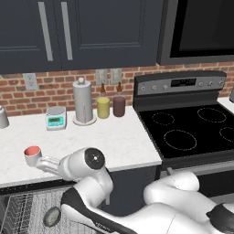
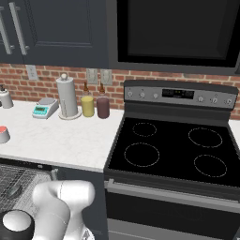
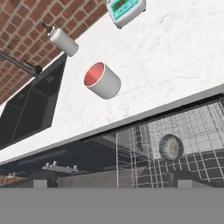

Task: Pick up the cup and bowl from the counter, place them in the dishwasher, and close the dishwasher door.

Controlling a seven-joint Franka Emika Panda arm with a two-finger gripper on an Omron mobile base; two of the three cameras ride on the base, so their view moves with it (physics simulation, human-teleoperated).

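Hand view is showing me the cup (image 3: 103, 81) standing upright on the counter (image 3: 175, 57), looking light, rigid and slick-walled, so I am planning to pinch it across its rim with the end effector spread wide and carrying nothing.

- left base view: behind the arm, facing the counter (image 1: 119, 141) left of the stove (image 1: 192, 132).
- right base view: same counter and stove, nearer the stove.
- hand view: close above the counter edge, rolled.

Arm (image 1: 137, 205): glossy white rounded shells, fat tubular links, bulbous elbows. Dark grey/black bands at the joints. Round black joint cap (image 1: 94, 158) with small white centre mark. Black domed cap (image 2: 16, 224) in right base view. No cables visible.
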